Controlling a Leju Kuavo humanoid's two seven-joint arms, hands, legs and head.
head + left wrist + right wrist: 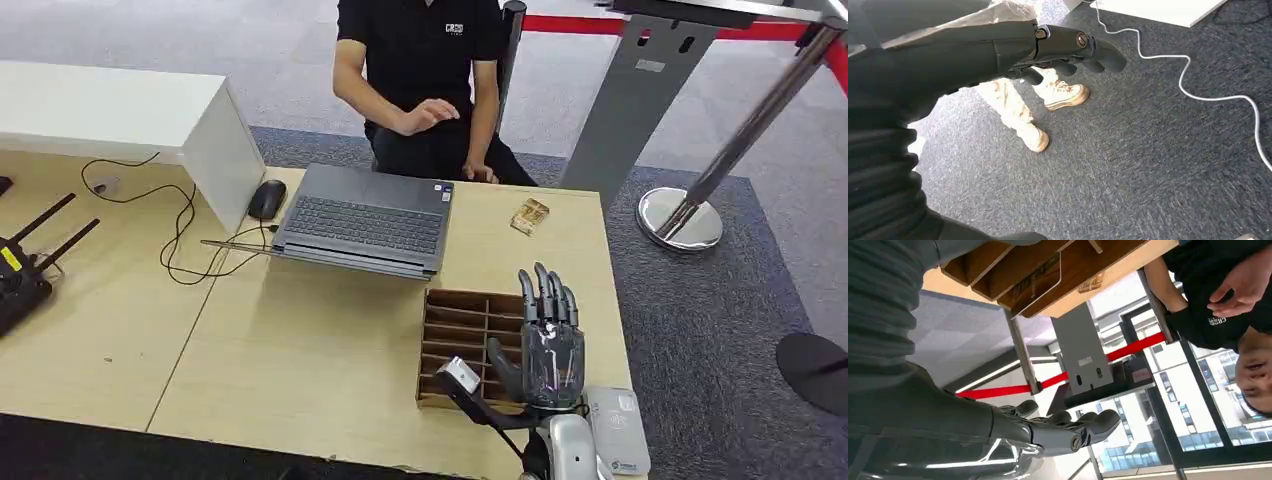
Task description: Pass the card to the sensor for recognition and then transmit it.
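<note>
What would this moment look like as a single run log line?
right hand: open, raised above wooden card rack, holding nothing | left hand: hanging over carpet, empty | sensor: untouched | person: seated behind laptop

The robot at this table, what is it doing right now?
The robot's right hand is raised, open and empty, above a wooden slotted box, beside a white card sensor. Its left hand hangs over the carpet, holding nothing. A person sits behind the laptop. No card is held yet.
</note>
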